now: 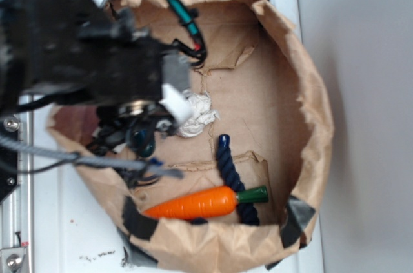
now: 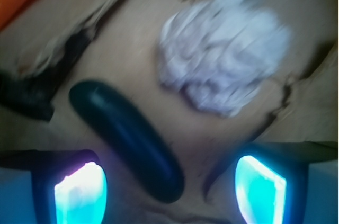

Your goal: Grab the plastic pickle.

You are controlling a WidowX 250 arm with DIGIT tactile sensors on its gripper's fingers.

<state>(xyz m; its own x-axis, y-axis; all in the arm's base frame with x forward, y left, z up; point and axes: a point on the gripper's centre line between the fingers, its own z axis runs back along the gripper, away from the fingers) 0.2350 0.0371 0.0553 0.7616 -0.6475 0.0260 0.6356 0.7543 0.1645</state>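
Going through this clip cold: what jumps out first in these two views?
In the exterior view, the bright orange carrot lies at the near wall of the brown paper-lined bin, beside the navy rope. In the wrist view, the dark glossy pickle lies between the open gripper's glowing fingertips, near a crumpled white wad.

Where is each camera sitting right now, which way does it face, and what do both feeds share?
Exterior: above the paper bag, looking down; the arm covers the upper left, gripper low inside the bag by the pickle; carrot and rope lie nearer the bottom edge.
Wrist: on the gripper, looking down at the bag floor; both fingertips glow at the bottom, spread apart, the pickle running between them.
Shared: pickle, white wad, bag floor, an edge of the carrot.
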